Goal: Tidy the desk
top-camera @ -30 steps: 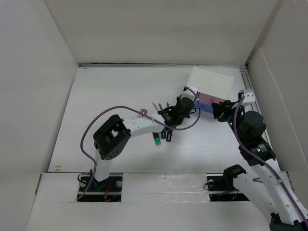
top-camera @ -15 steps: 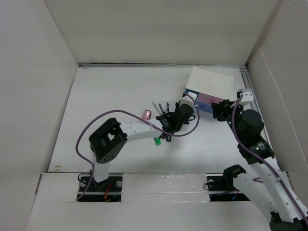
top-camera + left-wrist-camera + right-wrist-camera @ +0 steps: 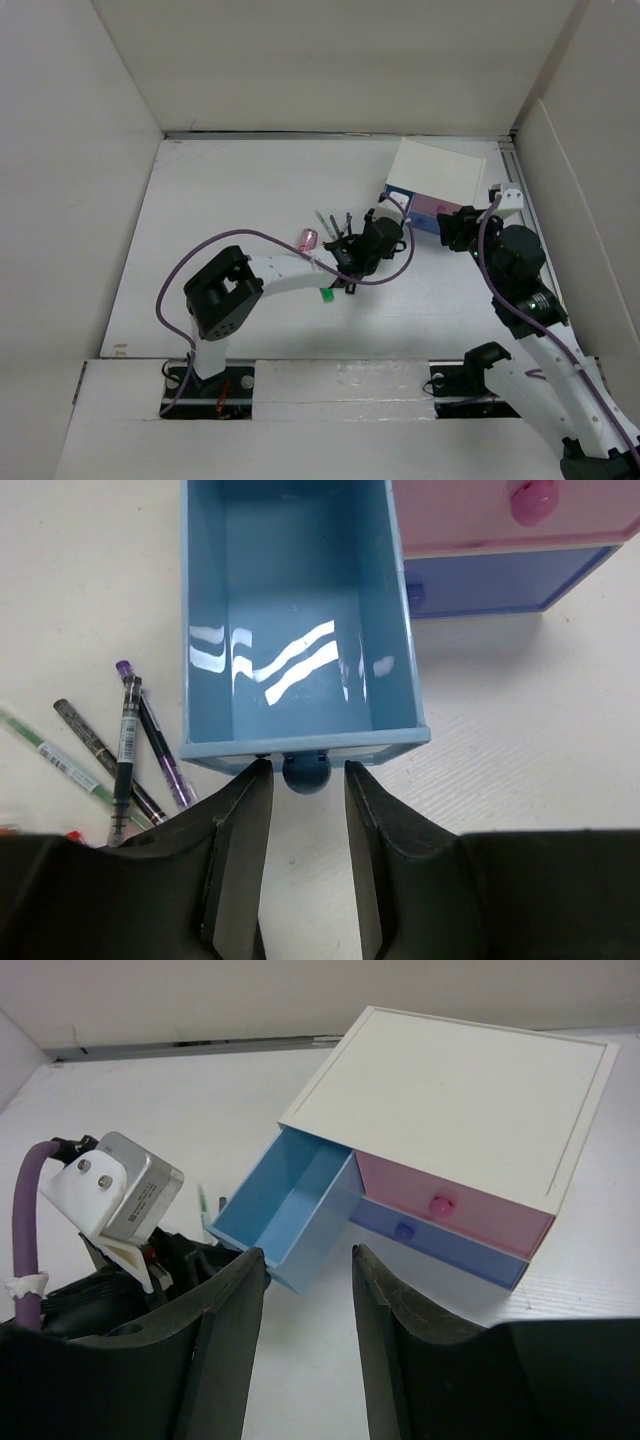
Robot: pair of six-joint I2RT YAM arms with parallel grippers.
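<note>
The desk (image 3: 230,200) is a white tabletop with a small white drawer box (image 3: 440,170) at its back right. The box's light blue drawer (image 3: 300,610) is pulled out and holds nothing. My left gripper (image 3: 308,780) stands open around the drawer's round blue knob (image 3: 307,774), with a thin gap on each side. Several pens (image 3: 130,750) lie left of the drawer. My right gripper (image 3: 308,1255) is open and holds nothing, hovering in front of the box (image 3: 460,1090) near the drawer's (image 3: 285,1205) front corner.
The pink drawer (image 3: 520,520) and the purple-blue drawer (image 3: 490,580) below it are shut. A small pink item (image 3: 309,238) and a green item (image 3: 326,294) lie by the left forearm. White panels wall the desk on all sides.
The left arm drew back a little toward the front, uncovering more of the pink item. Its jaws then spread apart off the drawer knob. The right arm barely moved.
</note>
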